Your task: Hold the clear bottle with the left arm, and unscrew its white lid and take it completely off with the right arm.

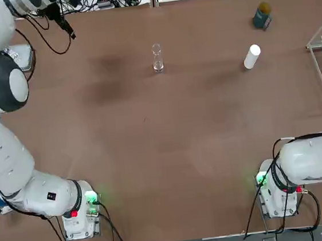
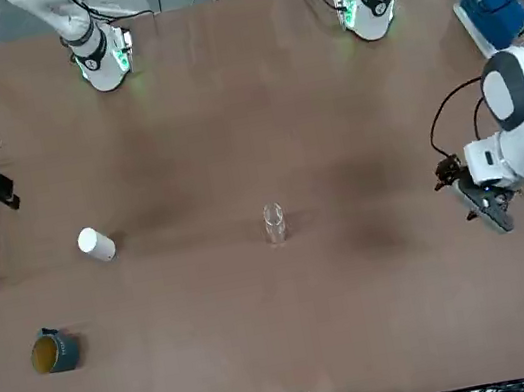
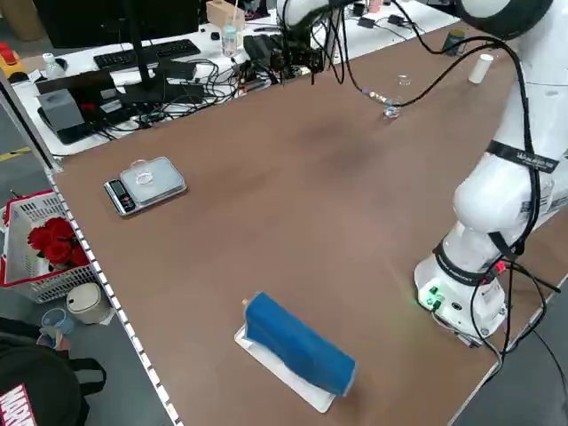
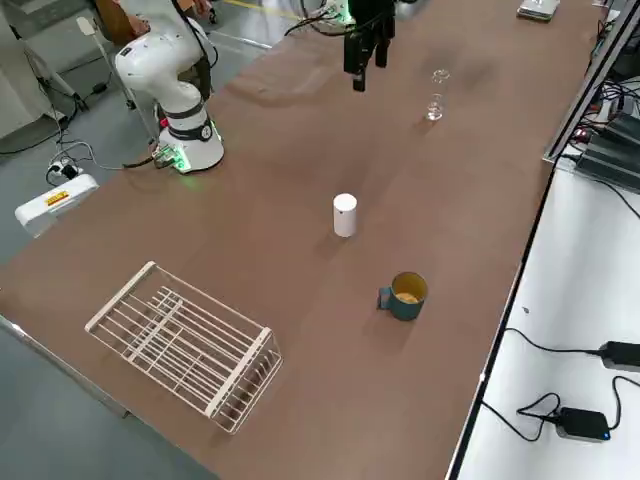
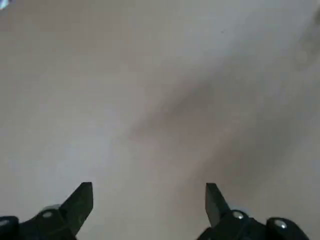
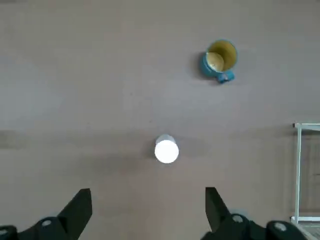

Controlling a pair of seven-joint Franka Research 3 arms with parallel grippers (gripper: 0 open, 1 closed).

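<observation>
Seeing from above the clear bottle [image 1: 158, 64] upright, far centre of the desk [image 1: 153, 156]; well apart, right, the white lid [image 1: 252, 57]. Left wrist view: holding left gripper [image 5: 149, 186] far left, jaws apart, presumably for steadying. Right wrist view: holding right gripper [image 6: 149, 189] right, jaws apart, likely for admitting the lid.

Looks down from overhead in the top view, back toward the bases from across the table [image 1: 170, 154] in the front.
</observation>
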